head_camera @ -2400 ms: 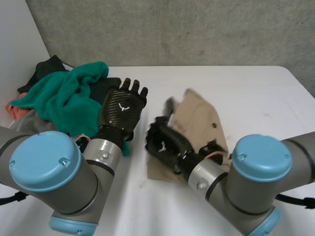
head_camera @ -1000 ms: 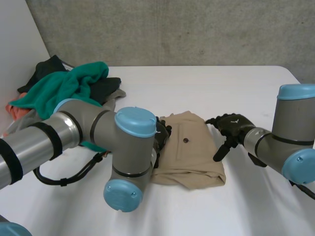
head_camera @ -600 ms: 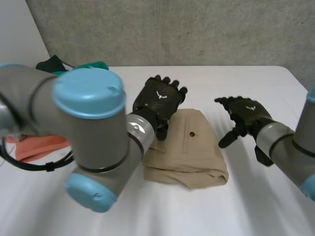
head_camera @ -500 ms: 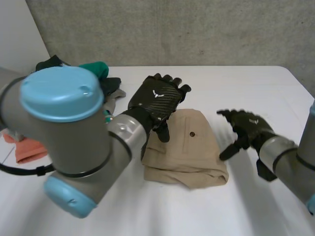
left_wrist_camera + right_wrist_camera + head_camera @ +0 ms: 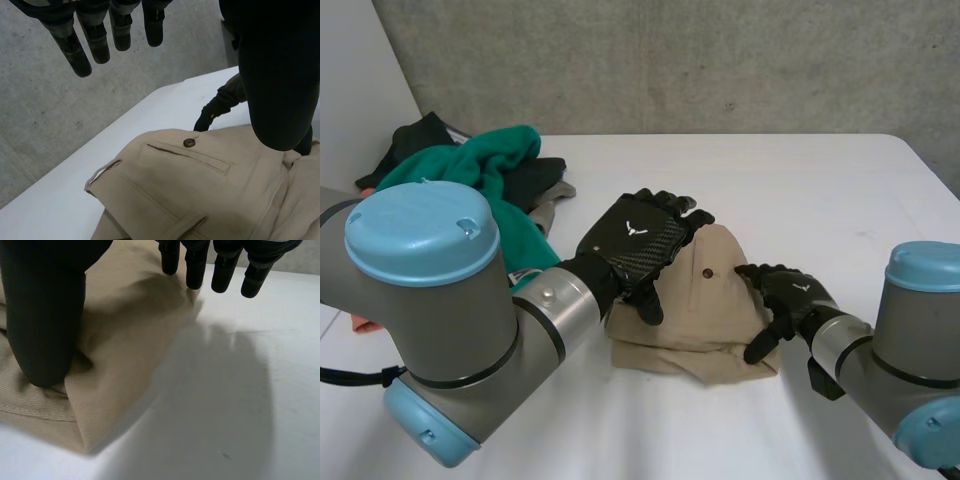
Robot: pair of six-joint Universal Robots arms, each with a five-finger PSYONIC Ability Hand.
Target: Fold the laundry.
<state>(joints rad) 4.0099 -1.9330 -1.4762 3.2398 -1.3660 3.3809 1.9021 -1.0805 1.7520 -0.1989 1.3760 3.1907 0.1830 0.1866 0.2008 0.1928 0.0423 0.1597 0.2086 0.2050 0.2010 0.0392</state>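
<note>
Tan trousers (image 5: 705, 320) folded on desk (image 5: 800, 190); left hand (image 5: 635, 240) spread over their left side, right hand (image 5: 785, 295) spread, thumb on right edge.

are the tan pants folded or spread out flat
Folded. The tan trousers lie as a compact bundle on the white table, with stacked layers along the near edge and the buttoned pocket on top.

White table (image 5: 840, 190), grey concrete wall (image 5: 670, 60)

Bare table (image 5: 820, 180) lies past the tan trousers (image 5: 708, 318); a clothes pile (image 5: 470, 178) blocks the left.
</note>
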